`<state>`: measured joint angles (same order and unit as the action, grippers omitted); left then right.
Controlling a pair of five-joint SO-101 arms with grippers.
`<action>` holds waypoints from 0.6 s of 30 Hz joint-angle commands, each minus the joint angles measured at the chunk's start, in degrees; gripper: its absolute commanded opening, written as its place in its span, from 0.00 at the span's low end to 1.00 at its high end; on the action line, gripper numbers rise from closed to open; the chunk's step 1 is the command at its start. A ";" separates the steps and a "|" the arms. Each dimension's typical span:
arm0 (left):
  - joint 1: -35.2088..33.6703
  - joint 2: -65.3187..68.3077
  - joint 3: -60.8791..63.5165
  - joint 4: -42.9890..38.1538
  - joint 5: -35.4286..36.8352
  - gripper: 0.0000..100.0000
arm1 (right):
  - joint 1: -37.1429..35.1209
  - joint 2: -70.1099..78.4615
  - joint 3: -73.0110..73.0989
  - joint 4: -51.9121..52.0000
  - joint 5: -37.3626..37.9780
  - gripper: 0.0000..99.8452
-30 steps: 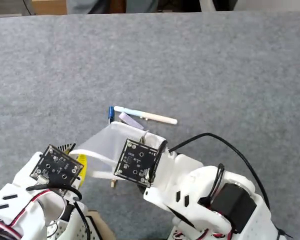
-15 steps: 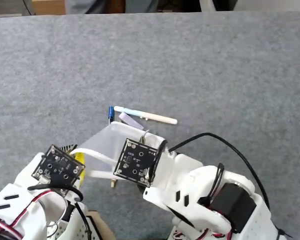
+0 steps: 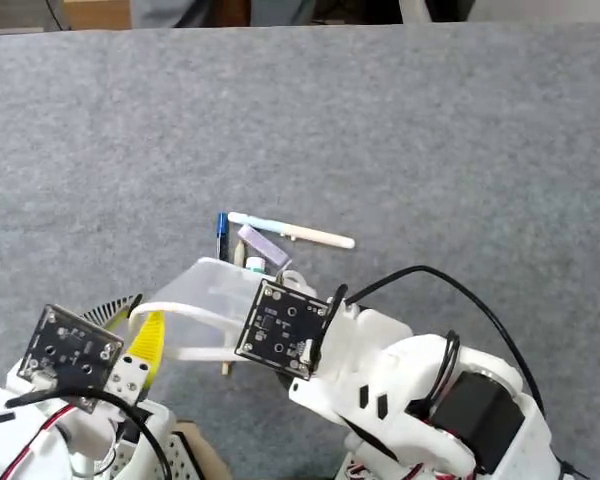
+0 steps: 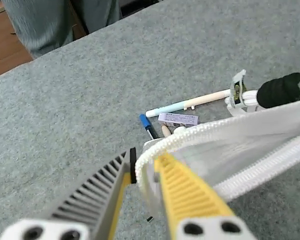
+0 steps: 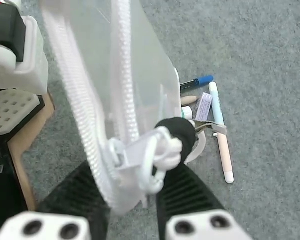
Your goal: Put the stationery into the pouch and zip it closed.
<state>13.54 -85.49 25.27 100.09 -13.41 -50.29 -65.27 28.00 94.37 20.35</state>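
1. Left end effector (image 4: 143, 168): grey and yellow fingers pinched narrow on one end of the translucent white zip pouch (image 3: 212, 290), right at the zipper edge.
2. Right end effector (image 5: 135, 181): clamped on the pouch's other end, beside the white zipper slider (image 5: 126, 155). The pouch is stretched between the two, its long axis running arm to arm. It looks lifted off the grey felt desk (image 3: 430, 130).
3. The stationery is outside the pouch, on the desk just past its far edge, on the side away from both arms. It is a tight cluster: a pale blue-and-cream pen (image 3: 292, 232), a blue-capped pen (image 3: 221, 228) and a small purple eraser block (image 3: 261, 243).
4. The pale pen lies roughly parallel to the pouch's long axis. The blue-capped pen lies roughly across it, pointing at the pouch edge. Can't tell whether any tip is tucked under the pouch.
5. The right end effector is nearer the cluster. The left one is off to the side.
6. Judgement: both end effectors are occupied, so one has to release before any pick. The zipper tracks are parted at the left end, so the mouth looks open, but how far is unclear.
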 commanded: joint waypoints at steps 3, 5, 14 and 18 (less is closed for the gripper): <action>0.13 0.97 -2.15 0.26 0.53 0.14 | 0.79 0.13 -1.98 0.09 0.53 0.01; 0.13 0.97 -2.07 0.26 0.53 0.14 | 0.79 0.13 -1.98 0.09 0.53 0.01; -5.49 0.44 4.97 -0.18 0.09 0.14 | 0.97 -1.80 -3.38 0.79 0.53 0.01; -5.49 0.44 4.79 -0.26 0.09 0.14 | 1.05 -2.42 -2.95 0.88 0.53 0.01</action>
<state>8.97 -85.49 30.02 100.09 -13.23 -50.20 -67.21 27.47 94.99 20.35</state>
